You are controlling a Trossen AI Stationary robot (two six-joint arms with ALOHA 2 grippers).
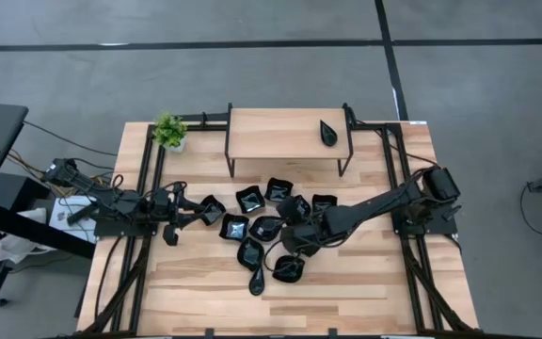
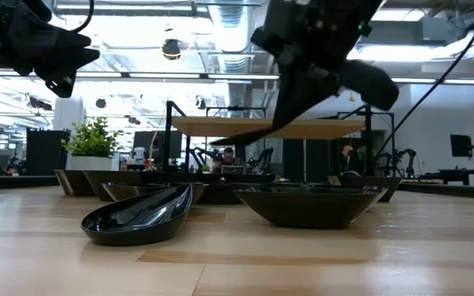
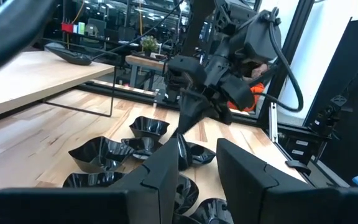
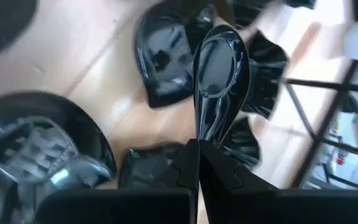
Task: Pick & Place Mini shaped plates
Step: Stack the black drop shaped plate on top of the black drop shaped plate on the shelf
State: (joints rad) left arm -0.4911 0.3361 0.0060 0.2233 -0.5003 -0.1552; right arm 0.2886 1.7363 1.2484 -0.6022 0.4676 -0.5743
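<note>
Several glossy black mini plates (image 1: 252,226) lie scattered on the middle of the table, and one teardrop plate (image 1: 328,132) rests on the wooden shelf. My right gripper (image 1: 296,237) hovers over the cluster, shut on a teardrop-shaped plate (image 4: 219,68). This plate also shows edge-on in the low view (image 2: 241,136), above the dishes on the table. My left gripper (image 3: 197,171) is open and waits at the table's left (image 1: 179,218), beside a flower-shaped plate (image 1: 212,209) without touching it. My right gripper pinches the teardrop plate by its narrow pointed end (image 4: 201,134) between the two fingers. The plate runs straight out past the fingertips, along the fingers. It is lifted clear of the plates below and slopes down away from the gripper (image 2: 303,78).
A small green potted plant (image 1: 168,130) stands at the far left corner. The wooden shelf (image 1: 285,135) on black legs spans the far middle. Black frame rails (image 1: 144,188) run along both sides. Bare wood lies along the near edge (image 1: 346,301).
</note>
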